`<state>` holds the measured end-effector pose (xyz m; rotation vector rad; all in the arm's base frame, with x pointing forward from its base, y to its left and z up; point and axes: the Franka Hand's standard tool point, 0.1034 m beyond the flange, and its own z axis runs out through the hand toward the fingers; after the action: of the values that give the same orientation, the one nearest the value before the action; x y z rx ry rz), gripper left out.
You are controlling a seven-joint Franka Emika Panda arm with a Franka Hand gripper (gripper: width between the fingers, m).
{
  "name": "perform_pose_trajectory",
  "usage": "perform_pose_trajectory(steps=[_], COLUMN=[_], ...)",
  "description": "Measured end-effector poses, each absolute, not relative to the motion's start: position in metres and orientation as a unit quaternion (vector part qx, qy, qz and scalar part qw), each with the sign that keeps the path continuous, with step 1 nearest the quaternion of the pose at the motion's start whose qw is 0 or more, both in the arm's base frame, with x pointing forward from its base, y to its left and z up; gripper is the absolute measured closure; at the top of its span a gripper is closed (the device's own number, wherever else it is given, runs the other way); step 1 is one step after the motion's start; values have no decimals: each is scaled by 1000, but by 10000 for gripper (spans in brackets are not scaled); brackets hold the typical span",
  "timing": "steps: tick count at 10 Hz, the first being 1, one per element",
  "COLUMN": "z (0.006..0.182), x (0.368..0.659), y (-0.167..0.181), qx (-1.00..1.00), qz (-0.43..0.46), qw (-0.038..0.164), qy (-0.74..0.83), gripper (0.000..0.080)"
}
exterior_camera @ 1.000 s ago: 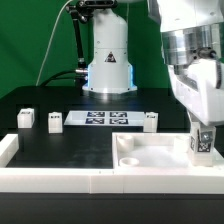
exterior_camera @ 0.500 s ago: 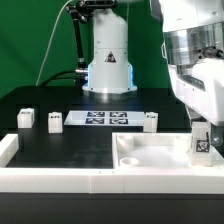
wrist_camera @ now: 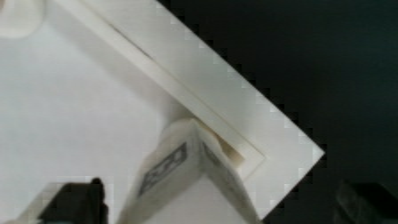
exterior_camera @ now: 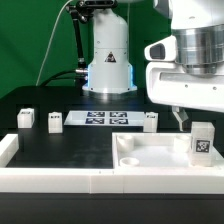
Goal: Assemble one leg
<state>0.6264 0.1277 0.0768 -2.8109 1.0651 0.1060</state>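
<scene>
Exterior view coverage, largest item first: the black desk (exterior_camera: 60, 150) fills the lower half of the frame, bordered at the front by a white raised rim. The large white square tray-like tabletop piece with corner recesses (exterior_camera: 150, 157) lies at the lower right of the frame. The white Franka arm's wrist housing occupies the upper right, above that piece. The thin flat white marker board (exterior_camera: 103, 119) lies at frame centre. Three spare small white blocky posts (exterior_camera: 26, 119) stand in a row: two at centre left and one just right of the marker board.

The leg (exterior_camera: 203, 143), a small white blocky post with a black-and-white square tag on its face, stands upright at the right edge of the frame, in or at the tabletop piece's right corner recess. It appears slightly tilted; full seating cannot be confirmed.

The gripper (wrist_camera: 224, 203) sits above the leg and apart from it. The jaws are spread wide and hold nothing; in the wrist view the two dark fingertips (wrist_camera: 75, 198) show at either side of the lower frame with the leg between them.

Step in hand, by judgement: the leg is placed in its corner and released. The next move likely calls for re-gripping and turning the leg to fasten it, or checking its seat.
</scene>
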Motion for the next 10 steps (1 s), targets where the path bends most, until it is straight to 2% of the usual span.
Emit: perform_pose_trajectory(steps=[3,5,7,9,10], z=[76,76,76,76,76], x=[628,630,630,630,630], y=[123,113,112,112,112], qx=[-984,-995,-997,-997,-997], qz=[12,6,5,5,5], qw=[45,46,46,46,46], qy=[169,85,63,63,63], gripper=[150,150,150,428,508])
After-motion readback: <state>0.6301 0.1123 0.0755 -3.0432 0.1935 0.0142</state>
